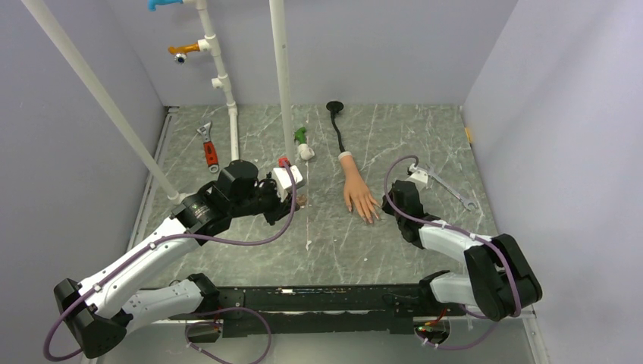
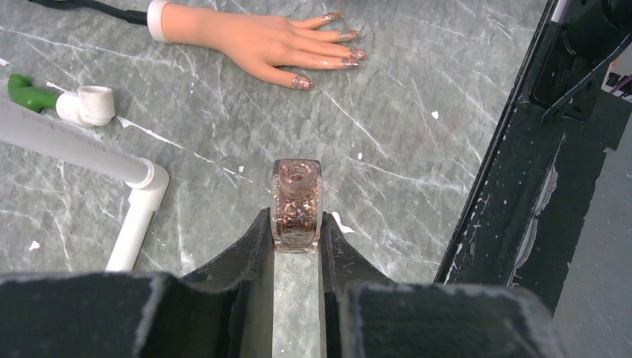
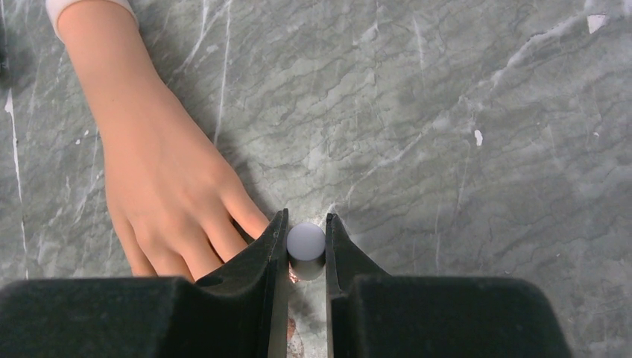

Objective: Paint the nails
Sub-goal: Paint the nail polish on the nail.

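Note:
The peach mannequin hand [image 1: 355, 189] lies palm down mid-table, its black stem [image 1: 337, 129] running to the back. In the left wrist view its nails [image 2: 350, 35] carry glittery copper polish. My left gripper [image 2: 296, 224] is shut on an uncapped clear bottle of glitter polish [image 2: 296, 201], held upright left of the hand. My right gripper [image 3: 306, 224] is shut on the bottle's white cap [image 3: 306, 242], right at the fingertips of the hand [image 3: 164, 186]. The brush under the cap and the nails beneath it are hidden in the right wrist view.
A red-handled wrench [image 1: 208, 152] lies back left beside white pipes [image 1: 231, 121]. A green and white fitting [image 1: 303, 142] sits behind the bottle. A silver wrench [image 1: 447, 186] lies right of the right arm. Grey walls close in three sides.

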Robot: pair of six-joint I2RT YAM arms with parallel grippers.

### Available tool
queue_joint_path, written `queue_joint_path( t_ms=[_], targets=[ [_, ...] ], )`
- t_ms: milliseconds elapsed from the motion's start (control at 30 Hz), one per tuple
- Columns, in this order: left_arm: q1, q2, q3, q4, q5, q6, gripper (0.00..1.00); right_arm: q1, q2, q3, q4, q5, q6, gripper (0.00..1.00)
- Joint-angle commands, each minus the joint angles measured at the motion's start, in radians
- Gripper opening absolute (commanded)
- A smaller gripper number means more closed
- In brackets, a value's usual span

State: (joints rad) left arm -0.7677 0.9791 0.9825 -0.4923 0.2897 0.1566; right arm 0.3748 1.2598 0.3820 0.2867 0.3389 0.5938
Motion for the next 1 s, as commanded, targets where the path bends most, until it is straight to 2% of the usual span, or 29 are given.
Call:
queue_joint_path(
  t_ms=[0,633,967],
  targets=[
    [-0.006,-0.002,0.046,0.023,-0.004,0.006,0.0,-0.003,-0.025,-0.012,0.003,0.019,-0.008,0.0],
    [-0.01,0.006,0.048,0.022,-0.006,0.007,0.0,-0.004,-0.056,-0.029,-0.027,0.019,0.014,0.0],
    [-0.014,0.005,0.047,0.02,-0.011,0.008,0.0,-0.003,-0.031,-0.014,0.013,0.015,0.002,0.0]
  ],
)
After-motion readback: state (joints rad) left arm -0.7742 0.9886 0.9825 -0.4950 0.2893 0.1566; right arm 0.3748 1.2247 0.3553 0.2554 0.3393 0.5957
